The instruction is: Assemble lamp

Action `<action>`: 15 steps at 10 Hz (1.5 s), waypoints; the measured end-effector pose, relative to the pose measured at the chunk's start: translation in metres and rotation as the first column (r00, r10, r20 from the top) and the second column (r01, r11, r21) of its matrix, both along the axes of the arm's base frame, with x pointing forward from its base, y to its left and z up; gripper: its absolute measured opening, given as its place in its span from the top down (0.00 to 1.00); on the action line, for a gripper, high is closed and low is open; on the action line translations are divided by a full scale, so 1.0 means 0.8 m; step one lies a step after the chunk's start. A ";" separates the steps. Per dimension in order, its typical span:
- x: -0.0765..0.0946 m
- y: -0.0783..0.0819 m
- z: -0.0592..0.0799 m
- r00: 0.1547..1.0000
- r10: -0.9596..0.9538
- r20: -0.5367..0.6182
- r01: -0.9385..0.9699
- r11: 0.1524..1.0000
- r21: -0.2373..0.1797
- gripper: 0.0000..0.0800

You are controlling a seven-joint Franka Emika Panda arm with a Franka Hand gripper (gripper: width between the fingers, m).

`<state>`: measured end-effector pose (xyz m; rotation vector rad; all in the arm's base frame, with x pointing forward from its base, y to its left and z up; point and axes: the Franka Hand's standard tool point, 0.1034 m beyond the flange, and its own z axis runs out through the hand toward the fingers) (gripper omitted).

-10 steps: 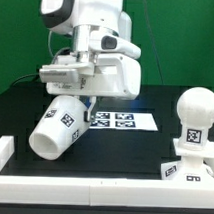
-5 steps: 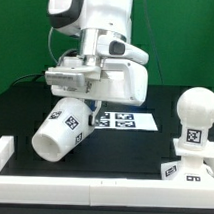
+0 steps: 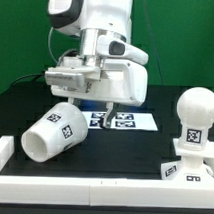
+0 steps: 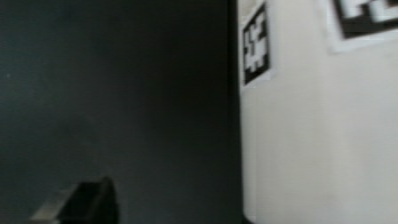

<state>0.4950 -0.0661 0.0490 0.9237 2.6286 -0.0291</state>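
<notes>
The white tapered shade [image 3: 52, 133] lies on its side on the black table at the exterior view's left, its narrow end toward the front left. My gripper [image 3: 104, 116] hangs open just above and to the right of it, with the shade's wall loose between the fingers. In the wrist view the shade's white wall [image 4: 320, 130] and its tag fill one side, and one dark fingertip [image 4: 82, 204] shows apart from it. At the exterior view's right the round-headed bulb [image 3: 195, 116] stands upright on the flared base [image 3: 187, 171].
The marker board [image 3: 130, 121] lies flat behind the gripper. A low white rail [image 3: 82, 180] runs along the table's front edge and up its left side [image 3: 1, 151]. A green wall closes the back.
The jaws have opened and let go of the shade. It has dropped from its tilted hold and settled on the table, shifted toward the exterior view's left.
</notes>
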 end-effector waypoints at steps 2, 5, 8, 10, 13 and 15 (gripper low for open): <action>0.000 0.000 0.000 1.000 0.000 0.000 0.000 1.000 0.000 0.14; 0.000 -0.001 0.000 1.000 -0.001 0.000 0.001 1.000 0.000 0.13; 0.003 0.011 0.009 1.000 0.003 0.002 -0.003 1.000 -0.008 0.13; 0.002 0.016 0.017 1.000 0.004 0.009 -0.004 1.000 -0.001 0.13; 0.005 0.027 0.024 1.000 0.012 0.011 -0.012 1.000 -0.004 0.13; 0.005 0.046 0.038 1.000 0.006 0.009 -0.005 1.000 -0.017 0.13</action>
